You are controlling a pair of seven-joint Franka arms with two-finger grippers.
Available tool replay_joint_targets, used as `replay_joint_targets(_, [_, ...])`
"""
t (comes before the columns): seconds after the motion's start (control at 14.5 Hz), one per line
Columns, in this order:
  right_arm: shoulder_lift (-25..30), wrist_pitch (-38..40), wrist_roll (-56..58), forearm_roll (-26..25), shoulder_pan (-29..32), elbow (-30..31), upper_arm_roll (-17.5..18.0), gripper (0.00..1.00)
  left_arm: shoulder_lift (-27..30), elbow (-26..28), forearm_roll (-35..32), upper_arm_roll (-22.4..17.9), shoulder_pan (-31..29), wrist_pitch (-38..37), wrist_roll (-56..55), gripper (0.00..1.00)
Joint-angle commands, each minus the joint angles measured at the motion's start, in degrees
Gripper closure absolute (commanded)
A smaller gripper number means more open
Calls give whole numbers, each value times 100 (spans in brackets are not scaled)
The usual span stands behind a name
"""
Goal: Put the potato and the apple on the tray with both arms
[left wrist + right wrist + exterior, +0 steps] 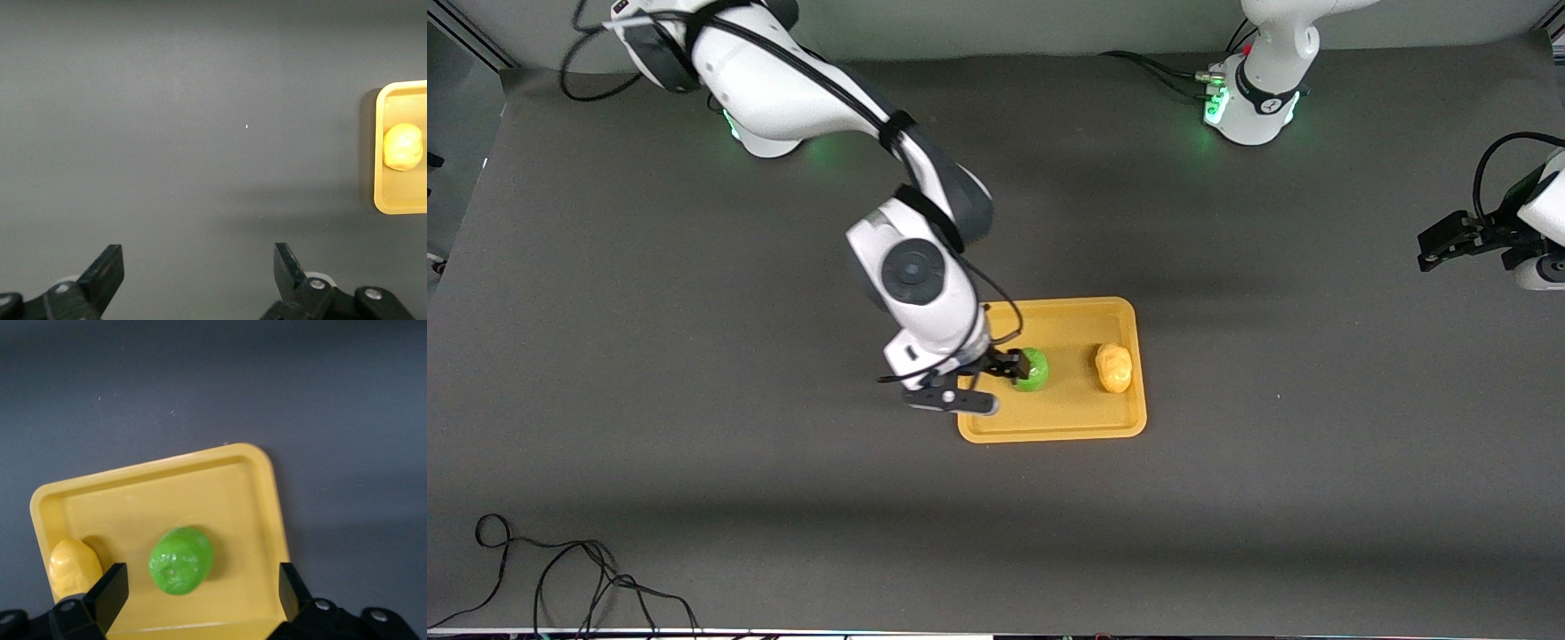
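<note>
Here, your right gripper (1009, 373) spread wide over the tray (1067, 425), apple (1034, 370) lying free well below its fingers, potato (1113, 367) beside it, left gripper (1449, 242) spread, empty, waiting at the left arm's end of the table.

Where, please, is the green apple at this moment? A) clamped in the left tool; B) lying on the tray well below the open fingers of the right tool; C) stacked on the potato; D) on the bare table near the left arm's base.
B: the apple lies on the tray, apart from the potato, and the right tool is open high above it.
</note>
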State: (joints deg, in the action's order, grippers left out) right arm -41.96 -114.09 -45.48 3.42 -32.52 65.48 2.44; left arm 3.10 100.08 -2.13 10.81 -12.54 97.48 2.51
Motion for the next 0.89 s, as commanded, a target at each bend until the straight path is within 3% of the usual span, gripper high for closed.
replay_joint_targets(0.0, [898,203,329,405,456,728,20,0,68,109,28,-9,14,17,83,0])
replay_joint_targets(0.14, [1504,361,400,432,554,1071,-146,0,86,109,28,-9,23,-35,83,0])
replay_joint_targets(0.34, [2356,475,1160,388,615,1712,-682,0,147,126,37,-9,-3,-80,22,0])
replay_joint_targets(0.55, [2999,1001,1839,327,1282,2056,-692,0,139,126,37,-18,-3,-27,-14,0])
replay_joint_targets(0.76, [3377,1810,2561,-480,1686,2065,-622,0,138,152,37,-18,6,0,-22,0])
replay_joint_targets(0.83, [3500,1968,2710,-526,1862,2083,-535,0,138,179,28,-18,6,-1,-22,0])
